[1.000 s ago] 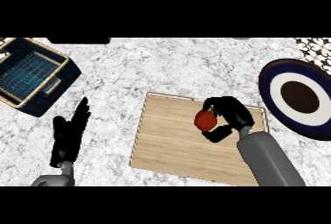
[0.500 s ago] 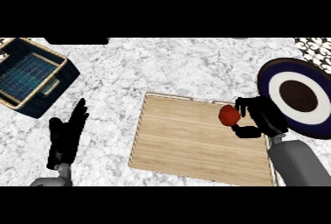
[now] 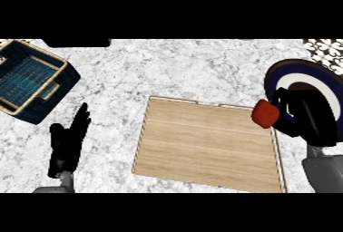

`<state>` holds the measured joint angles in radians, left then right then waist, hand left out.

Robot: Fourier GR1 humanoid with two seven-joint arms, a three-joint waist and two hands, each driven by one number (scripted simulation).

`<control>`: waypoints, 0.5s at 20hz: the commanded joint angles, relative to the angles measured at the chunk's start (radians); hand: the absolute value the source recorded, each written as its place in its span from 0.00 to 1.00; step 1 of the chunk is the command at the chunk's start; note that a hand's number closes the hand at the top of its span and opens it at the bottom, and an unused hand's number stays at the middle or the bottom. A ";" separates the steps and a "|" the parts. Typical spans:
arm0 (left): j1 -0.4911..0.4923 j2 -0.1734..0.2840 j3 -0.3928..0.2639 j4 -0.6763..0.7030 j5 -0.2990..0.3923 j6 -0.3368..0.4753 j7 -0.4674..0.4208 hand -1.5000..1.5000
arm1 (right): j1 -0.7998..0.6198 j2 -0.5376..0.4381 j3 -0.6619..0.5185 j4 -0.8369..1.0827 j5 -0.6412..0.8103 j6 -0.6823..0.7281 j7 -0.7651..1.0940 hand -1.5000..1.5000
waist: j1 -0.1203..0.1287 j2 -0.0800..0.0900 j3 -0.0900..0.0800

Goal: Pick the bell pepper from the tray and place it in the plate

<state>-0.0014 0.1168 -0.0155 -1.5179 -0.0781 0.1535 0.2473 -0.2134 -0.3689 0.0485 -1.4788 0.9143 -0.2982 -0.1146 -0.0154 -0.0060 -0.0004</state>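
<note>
The right robot hand is grasping the red bell pepper, holding it over the tray's right edge, just short of the plate. Letting go here is risking a landing on the rim and a roll onto the tabletop. The left robot hand is resting open at lower left.

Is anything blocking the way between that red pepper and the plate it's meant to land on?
Nothing visible. The right hand holds the red bell pepper at the left rim of the round dark blue and white plate, still over the right edge of the light wooden tray.
</note>
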 commanded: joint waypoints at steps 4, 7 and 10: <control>-0.026 -0.005 0.013 0.024 -0.001 -0.007 0.004 0.50 | -0.021 -0.024 -0.143 -0.082 -0.041 0.034 0.099 1.00 | 0.014 0.006 0.000; -0.037 -0.003 0.018 0.043 0.002 -0.021 -0.009 0.50 | -0.029 -0.069 -0.205 -0.093 -0.068 0.089 0.129 1.00 | 0.013 0.006 0.000; -0.005 -0.026 -0.010 0.023 -0.019 -0.018 -0.028 0.50 | -0.091 -0.066 -0.243 0.038 -0.088 0.069 0.085 1.00 | 0.018 0.006 0.000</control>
<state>0.0000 0.1119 -0.0174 -1.5278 -0.0847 0.1329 0.2513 -0.2583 -0.4167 -0.1397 -1.5016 0.8392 -0.2437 -0.0337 -0.0001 -0.0010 -0.0001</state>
